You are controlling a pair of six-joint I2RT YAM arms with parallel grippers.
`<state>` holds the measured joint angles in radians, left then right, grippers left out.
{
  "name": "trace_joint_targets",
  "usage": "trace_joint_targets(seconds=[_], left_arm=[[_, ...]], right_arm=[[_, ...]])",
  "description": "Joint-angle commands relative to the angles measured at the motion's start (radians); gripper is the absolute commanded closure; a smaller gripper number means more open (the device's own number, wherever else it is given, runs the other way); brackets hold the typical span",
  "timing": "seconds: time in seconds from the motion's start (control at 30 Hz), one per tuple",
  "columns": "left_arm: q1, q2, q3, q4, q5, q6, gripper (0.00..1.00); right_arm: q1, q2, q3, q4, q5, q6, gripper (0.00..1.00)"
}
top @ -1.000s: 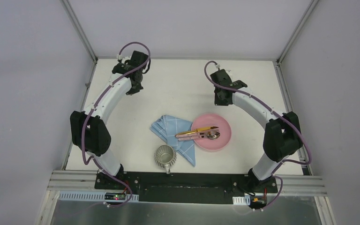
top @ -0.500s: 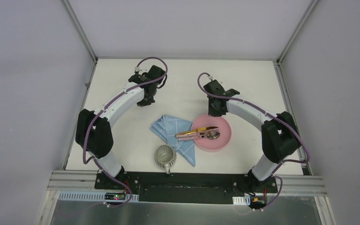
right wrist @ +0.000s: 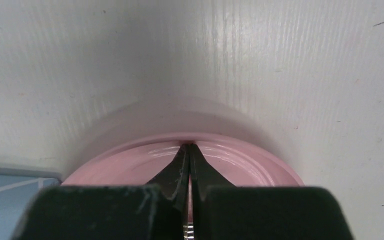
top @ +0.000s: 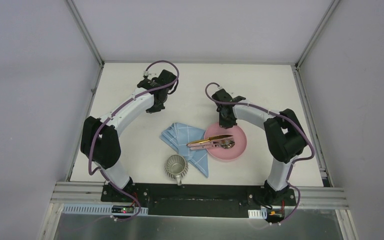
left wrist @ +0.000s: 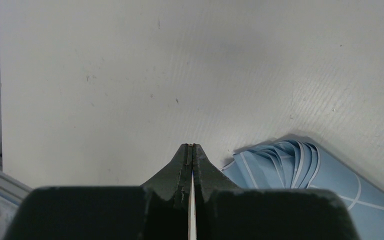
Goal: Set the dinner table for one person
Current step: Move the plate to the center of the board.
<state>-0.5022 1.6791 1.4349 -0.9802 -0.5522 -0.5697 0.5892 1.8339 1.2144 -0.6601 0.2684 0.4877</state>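
Note:
A pink plate [top: 235, 149] lies on the off-white dinner table [top: 190, 95] with cutlery [top: 211, 143] across it, gold and pink handles reaching left over a light-blue grid-lined cloth [top: 182, 137]. A ribbed grey mug [top: 176, 166] stands near the front. My left gripper [top: 153, 108] is shut and empty, above bare table just behind the cloth's far corner [left wrist: 300, 160]. My right gripper [top: 226, 122] is shut and empty, its tips over the plate's far rim [right wrist: 250, 150].
Aluminium rails [top: 94, 90] edge the table left and right, with grey walls close behind. A black base strip [top: 195, 192] runs along the near edge. Bare tabletop lies at the back [left wrist: 130, 65] and to the plate's right [right wrist: 340, 100].
Both arms have swung inward from the back of the table. The left gripper moved toward the cloth, the right gripper down to the plate's far rim. Objects have not moved.

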Motion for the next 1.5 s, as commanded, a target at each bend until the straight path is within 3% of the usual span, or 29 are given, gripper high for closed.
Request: trace_joint_targets(seconds=[0.0,1.07,1.47], left_arm=[[0.005,-0.024,-0.008,0.014,-0.043,-0.007,1.00],[0.004,0.064,0.048,0.022,-0.067,0.027,1.00],[0.004,0.056,0.043,0.025,-0.081,0.038,1.00]], right_arm=[[-0.006,0.050,0.060,-0.015,0.083,0.023,1.00],[-0.394,0.174,0.095,-0.023,0.154,0.022,1.00],[-0.442,0.143,0.102,-0.044,0.166,0.036,1.00]])
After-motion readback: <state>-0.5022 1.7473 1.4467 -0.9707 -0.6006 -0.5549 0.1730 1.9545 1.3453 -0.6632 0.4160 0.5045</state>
